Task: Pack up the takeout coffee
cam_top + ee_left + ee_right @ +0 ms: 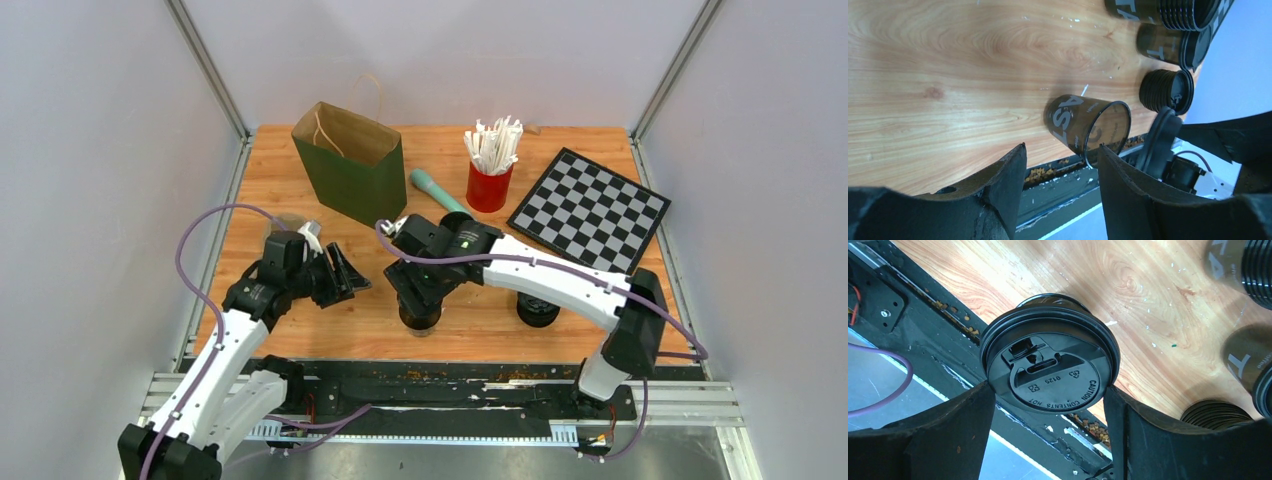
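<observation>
A dark brown takeout cup [1075, 122] with pale lettering stands upright and open near the table's front edge; it also shows in the top view [420, 322]. My right gripper [1049, 390] is shut on a black plastic lid [1050, 362], holding it by the rim just above the cup. The left wrist view shows this lid [1158, 142] edge-on and apart from the cup's mouth. In the top view the right gripper [420, 295] hovers over the cup. My left gripper [1062, 150] is open and empty, left of the cup, also in the top view [340, 275]. A green-and-brown paper bag [350, 160] stands open at the back.
A stack of black lids [538, 310] sits right of the cup, also seen from the left wrist [1168, 90]. Stacked brown cups [1168, 10] stand beyond it. At the back are a red cup of wrapped straws [490, 170], a teal stick [435, 190] and a checkerboard [590, 210].
</observation>
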Controlling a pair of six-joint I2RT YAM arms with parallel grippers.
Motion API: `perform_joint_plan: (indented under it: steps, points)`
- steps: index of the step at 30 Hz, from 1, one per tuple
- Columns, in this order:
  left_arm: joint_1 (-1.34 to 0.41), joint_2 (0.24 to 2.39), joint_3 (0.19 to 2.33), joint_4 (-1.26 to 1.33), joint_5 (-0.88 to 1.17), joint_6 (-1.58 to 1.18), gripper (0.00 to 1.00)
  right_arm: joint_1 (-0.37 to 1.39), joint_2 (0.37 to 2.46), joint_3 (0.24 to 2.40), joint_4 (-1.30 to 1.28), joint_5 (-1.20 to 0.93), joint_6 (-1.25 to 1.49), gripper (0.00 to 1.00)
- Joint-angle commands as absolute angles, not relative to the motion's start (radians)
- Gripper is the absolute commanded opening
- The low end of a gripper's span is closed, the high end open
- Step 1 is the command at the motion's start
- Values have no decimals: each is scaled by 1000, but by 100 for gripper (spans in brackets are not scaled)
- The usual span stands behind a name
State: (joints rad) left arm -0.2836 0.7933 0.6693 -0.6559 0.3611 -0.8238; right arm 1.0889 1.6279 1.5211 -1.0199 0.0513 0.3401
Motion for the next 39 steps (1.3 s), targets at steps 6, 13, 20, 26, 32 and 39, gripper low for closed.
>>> perform_joint_plan:
  steps: [6,13,20,26,32,39]
  points:
    - [-264,754,614,-587,472,-826,62,1121,1768,1673,-1175,77,341,75]
    - [-264,750,591,-578,486,-821,62,1127,1815,1689,-1199,84,338,76]
    - [-264,741,589,-584,490,-813,62,1127,1846,1703,-1199,87,335,76]
    - [-264,738,579,-581,492,-815,62,1127,1870,1720,-1197,94,325,76]
    - [-264,739,577,-573,492,-820,62,1127,1890,1723,-1201,88,321,78]
    - [-264,736,572,-576,490,-818,63,1127,1896,1712,-1198,78,320,80]
